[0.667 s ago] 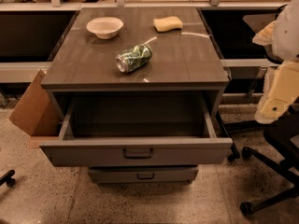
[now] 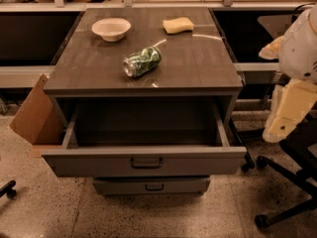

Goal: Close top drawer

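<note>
Top drawer (image 2: pixel 143 160) stands pulled well out of the grey-brown cabinet (image 2: pixel 143 68). Its deep box is bare inside, and its tall front overhangs the lower drawer (image 2: pixel 151 185), which sits nearly shut beneath. As I judge it, closing has not begun, since nothing of mine touches the front.

My arm (image 2: pixel 302 43) hangs at the right edge of the view, off the cabinet's right side and bent downward. My gripper (image 2: pixel 285 118) points toward the floor, higher than the open box and well apart from it. It is fully open, and I see nothing held in it.

Next I need to bring it round before the front, near the dark bar handle (image 2: pixel 146 162), and push straight back.

A cardboard box (image 2: pixel 34 113) leans by the cabinet's left side. On top lie a white bowl (image 2: pixel 111 29), a crushed green can (image 2: pixel 142 61) and a yellow sponge (image 2: pixel 178 25).
</note>
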{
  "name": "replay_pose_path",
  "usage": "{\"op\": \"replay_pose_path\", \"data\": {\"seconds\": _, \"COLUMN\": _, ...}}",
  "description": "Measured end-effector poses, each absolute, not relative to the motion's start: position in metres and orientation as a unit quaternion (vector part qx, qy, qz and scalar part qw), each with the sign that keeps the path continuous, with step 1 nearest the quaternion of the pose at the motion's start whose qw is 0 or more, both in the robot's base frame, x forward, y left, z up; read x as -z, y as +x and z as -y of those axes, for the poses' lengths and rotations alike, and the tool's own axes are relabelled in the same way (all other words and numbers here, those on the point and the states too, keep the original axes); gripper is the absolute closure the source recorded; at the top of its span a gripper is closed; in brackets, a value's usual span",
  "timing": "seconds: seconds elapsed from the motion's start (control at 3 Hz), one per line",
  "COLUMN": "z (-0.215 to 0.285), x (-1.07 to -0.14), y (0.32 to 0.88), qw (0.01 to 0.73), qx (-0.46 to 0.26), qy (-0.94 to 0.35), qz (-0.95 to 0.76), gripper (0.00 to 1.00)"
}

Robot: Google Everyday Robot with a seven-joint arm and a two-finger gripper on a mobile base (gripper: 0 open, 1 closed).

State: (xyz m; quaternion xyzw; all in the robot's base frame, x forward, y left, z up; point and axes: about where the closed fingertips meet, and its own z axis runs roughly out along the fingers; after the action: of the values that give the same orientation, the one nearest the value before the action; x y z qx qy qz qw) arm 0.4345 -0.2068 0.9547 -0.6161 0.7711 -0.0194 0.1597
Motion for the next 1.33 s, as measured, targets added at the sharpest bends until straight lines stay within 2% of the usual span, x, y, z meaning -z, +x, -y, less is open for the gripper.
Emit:
{"op": "replay_pose_path", "data": {"seconds": 0.67, "z": 0.168, "x": -0.852, "y": 0.416, "qw": 0.119, "qx": -0.042, "qy": -0.657, "qz": -0.744, "gripper": 0.00}}
{"op": "replay_pose_path", "data": {"seconds": 1.33, "z": 0.159, "x": -0.832, "y": 0.411, "qw": 0.108, "qx": -0.049, "qy": -0.666, "qz": -0.736, "gripper": 0.00}}
